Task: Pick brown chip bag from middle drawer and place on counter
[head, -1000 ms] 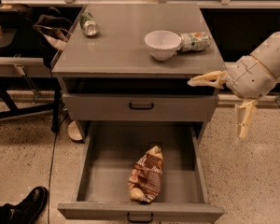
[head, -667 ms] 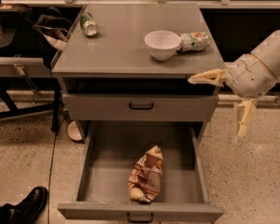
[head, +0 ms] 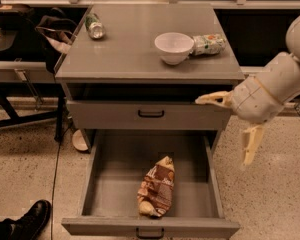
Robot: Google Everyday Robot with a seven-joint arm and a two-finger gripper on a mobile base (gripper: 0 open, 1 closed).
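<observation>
The brown chip bag lies flat in the open middle drawer, near its front wall and slightly right of centre. My gripper is to the right of the cabinet, above the drawer's right rear corner. It is open and empty, with one finger pointing left by the counter's right front corner and the other pointing down. The grey counter tops the cabinet.
On the counter stand a white bowl, a green-and-white packet touching it on the right, and a green can lying at the back left. A shallower shut drawer sits above the open one. A black shoe is on the floor at the lower left.
My gripper has dropped a little lower and slightly left beside the cabinet's right side. The bag and the drawer have not moved.
</observation>
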